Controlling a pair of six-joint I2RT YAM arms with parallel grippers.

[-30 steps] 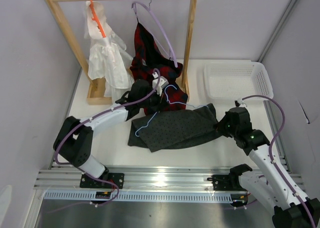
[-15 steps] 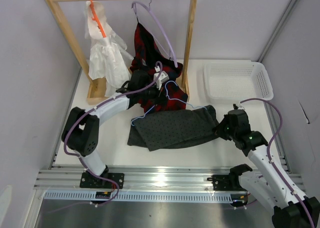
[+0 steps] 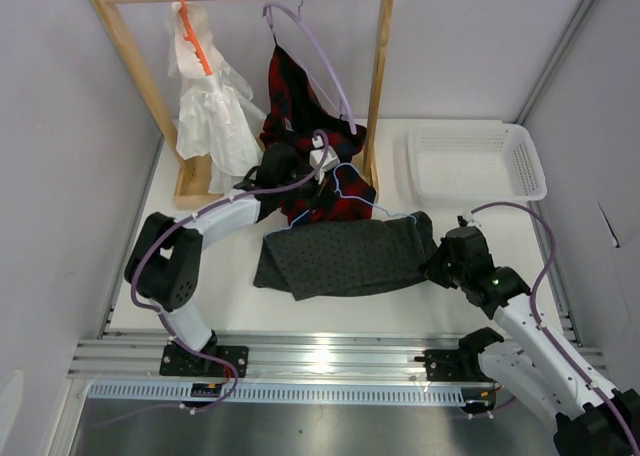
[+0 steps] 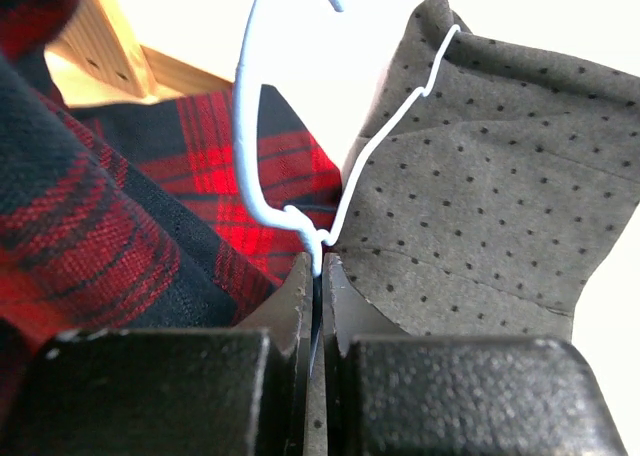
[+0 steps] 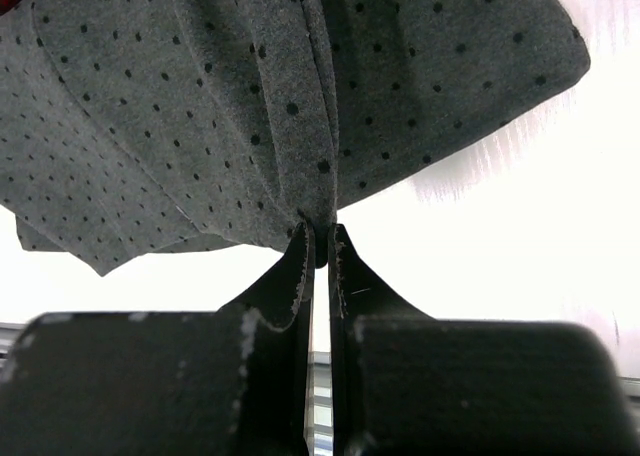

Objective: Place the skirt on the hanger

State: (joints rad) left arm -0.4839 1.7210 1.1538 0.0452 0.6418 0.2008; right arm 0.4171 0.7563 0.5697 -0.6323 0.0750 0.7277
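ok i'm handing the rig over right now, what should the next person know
Left gripper: shut on the hanger at its neck, beside the plaid garment.
Right gripper: shut on the skirt at its right edge.
The skirt lies on the table with its right edge held up, and the hanger wire lies along its far edge.
Done: both things grasped.
Left: get the skirt onto the hanger.

left arm (image 3: 215, 221) extends forward, elbow bent, left gripper (image 4: 320, 266) jaws pressed together at the tips. right arm (image 3: 520, 316) angles forward and inward, low, right gripper (image 5: 321, 238) jaws likewise pinched together
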